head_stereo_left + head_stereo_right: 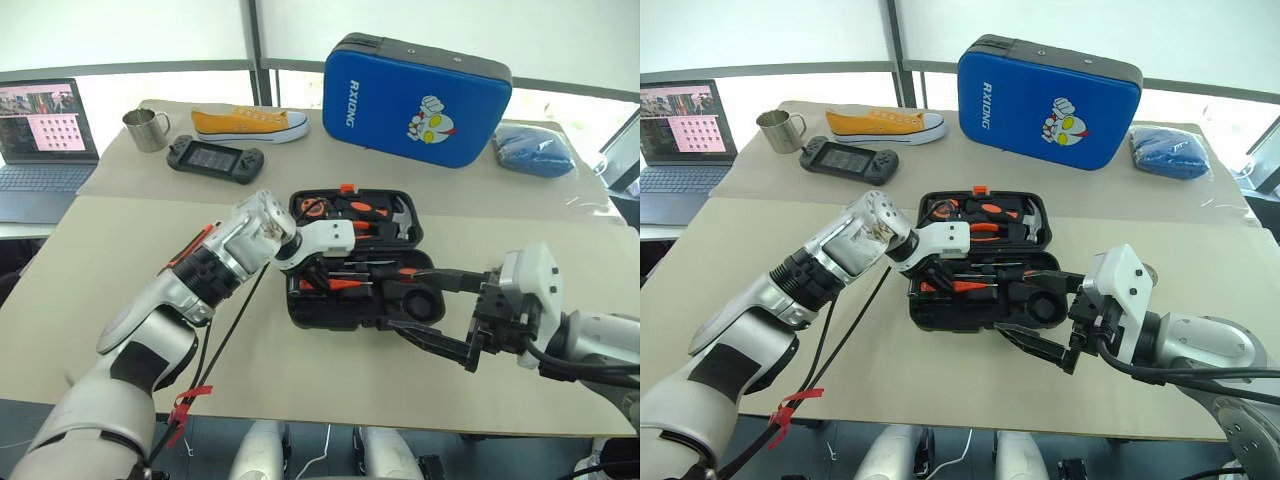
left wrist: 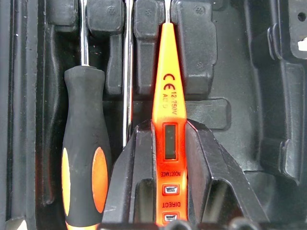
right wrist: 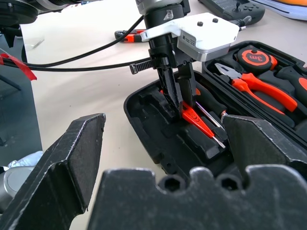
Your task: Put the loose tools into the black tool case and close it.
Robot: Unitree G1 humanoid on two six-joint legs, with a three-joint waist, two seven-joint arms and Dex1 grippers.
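On the desk (image 1: 120, 240) the black tool case (image 1: 300, 312) lies open. Left arm reaches down into its near half, left gripper (image 3: 176, 98) pinched on the small all-orange screwdriver (image 2: 165, 96) over its slot. Right gripper (image 1: 435, 305) hovers level by the case's right edge, spread wide, holding nothing.

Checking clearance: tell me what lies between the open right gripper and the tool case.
Nothing. In the left eye view the right gripper hangs open at the black tool case's near right corner, its fingers straddling the rim.
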